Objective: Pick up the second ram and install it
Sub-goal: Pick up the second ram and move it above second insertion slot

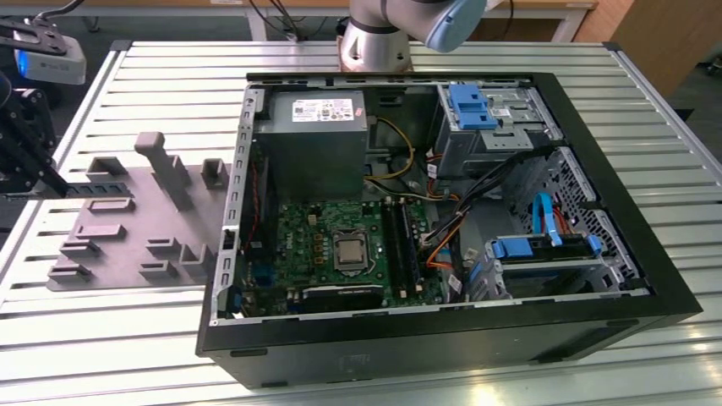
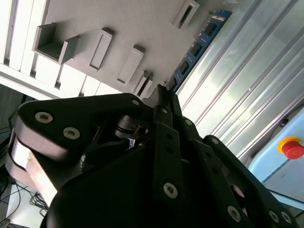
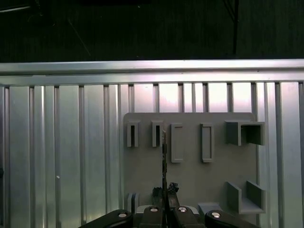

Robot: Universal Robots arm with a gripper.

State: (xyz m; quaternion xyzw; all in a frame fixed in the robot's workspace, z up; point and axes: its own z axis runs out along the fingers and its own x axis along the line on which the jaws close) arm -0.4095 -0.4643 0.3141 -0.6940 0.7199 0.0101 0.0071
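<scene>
The pick-up step appears to be in hand: the jaws of the gripper (image 2: 162, 95) are clenched on one end of the second ram (image 2: 197, 45). The ram is held at the grey fixture plate (image 1: 135, 228) on the worktop (image 1: 451, 59), to the exterior view's left of the open computer case (image 1: 631, 279). Installation is not yet done, and it is judged to call for a carry to the motherboard (image 1: 327, 245) and exact lining-up with a memory slot (image 1: 397, 241).

Table (image 1: 474, 59): silver metal, long parallel slats, narrow gaps between them, raised rail along 1 edge in first wrist view.

2 things directly on it:
- Grey plate (image 1: 124, 224): flat on slats, toward exterior view's left; raised rectangular pockets and open-sided blocks on top, 1 tall upright post.
- Black computer case (image 1: 451, 338): on its side, open face up, toward exterior view's right, just beside plate.
</scene>
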